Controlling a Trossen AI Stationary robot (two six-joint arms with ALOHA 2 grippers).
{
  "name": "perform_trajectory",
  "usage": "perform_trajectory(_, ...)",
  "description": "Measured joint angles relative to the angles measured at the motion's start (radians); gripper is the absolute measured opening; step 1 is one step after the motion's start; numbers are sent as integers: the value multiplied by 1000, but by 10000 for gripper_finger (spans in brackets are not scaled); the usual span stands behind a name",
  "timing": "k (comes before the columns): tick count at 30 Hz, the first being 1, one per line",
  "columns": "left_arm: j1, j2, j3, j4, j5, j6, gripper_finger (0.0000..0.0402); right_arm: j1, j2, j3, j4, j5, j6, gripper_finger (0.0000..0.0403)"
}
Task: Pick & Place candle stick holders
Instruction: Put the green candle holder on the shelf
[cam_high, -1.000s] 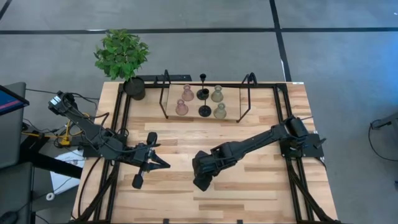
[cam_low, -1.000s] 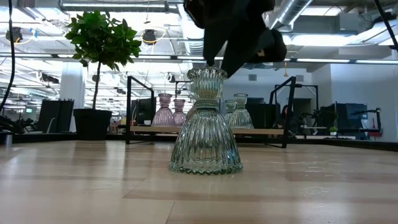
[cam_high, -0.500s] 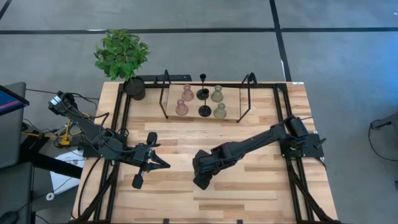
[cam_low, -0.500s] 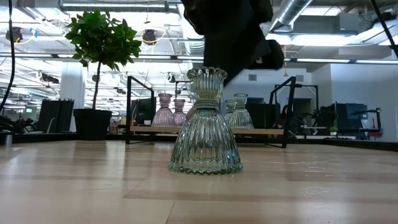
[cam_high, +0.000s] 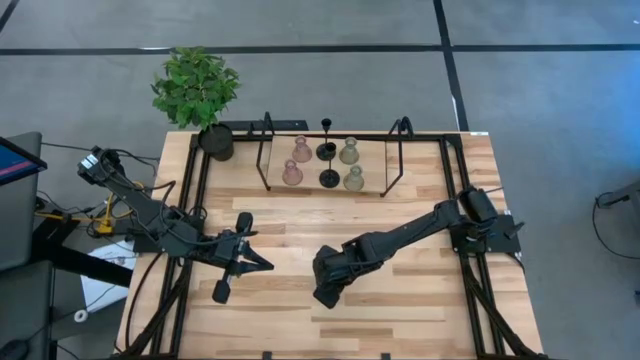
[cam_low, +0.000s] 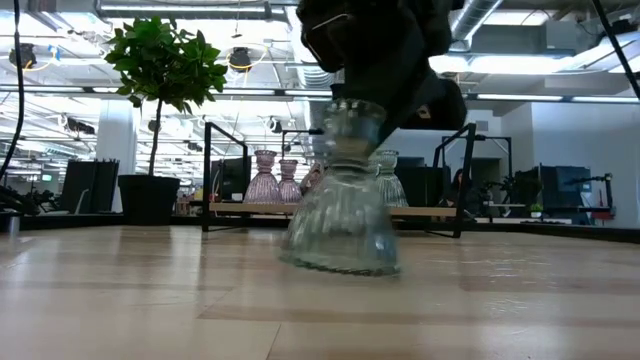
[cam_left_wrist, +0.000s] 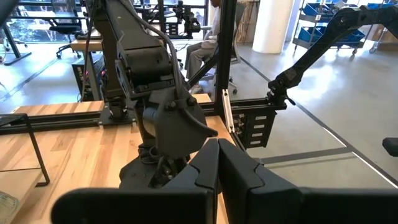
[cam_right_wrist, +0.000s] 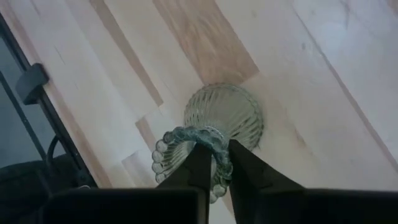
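Observation:
A clear greenish ribbed glass candle stick holder (cam_low: 340, 220) stands near the table's front middle, tipped to one side. My right gripper (cam_right_wrist: 214, 155) is shut on its beaded rim (cam_right_wrist: 186, 138), one finger inside and one outside; from above, the right gripper (cam_high: 325, 290) covers it. On the back platform stand two pink holders (cam_high: 302, 149), two olive ones (cam_high: 349, 150) and two black thin-stemmed ones (cam_high: 329, 178). The left gripper (cam_high: 266, 265) rests shut and empty at the front left, pointing at the right arm.
A potted plant (cam_high: 197, 90) sits at the back left corner. Black wire frames (cam_high: 266, 150) (cam_high: 400, 150) flank the holders at the back. Black rails (cam_high: 190, 200) run along both table sides. Bare wood lies between the two grippers.
The right gripper's fingers have shut on the glass holder's rim. The holder, upright before, now leans and has shifted slightly. The left arm has not moved.

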Motion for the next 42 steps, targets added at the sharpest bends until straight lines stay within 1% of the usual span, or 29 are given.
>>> perform_trajectory(2,0,0,0,0,0,0,10,-1,-1,1,7,-1,-14,16)
perform_trajectory(5,0,0,0,0,0,0,10,-1,-2,1,1,-10,-16,21)
perform_trajectory(7,0,0,0,0,0,0,10,-1,-2,20,-50,-24,-26,15)
perform_trajectory(9,0,0,0,0,0,0,10,-1,1,58,-142,-26,-59,15)
perform_trajectory(14,0,0,0,-1,0,0,10,-10,-7,189,-304,-33,-115,15)
perform_trajectory(17,0,0,0,-1,0,0,10,-29,-24,263,-351,-35,-137,15)
perform_trajectory(23,0,0,0,-2,0,-3,10,-66,-137,337,-450,-12,-143,15)
perform_trajectory(30,0,0,0,-4,0,-7,10,-132,-282,431,-627,100,-117,15)
perform_trajectory(33,0,0,0,-4,0,-6,10,-184,-322,468,-684,111,-119,15)
perform_trajectory(37,0,0,0,-3,0,-1,10,-293,-353,484,-745,131,-183,15)
perform_trajectory(42,14,0,0,-3,0,0,10,-473,-358,483,-799,71,-349,15)
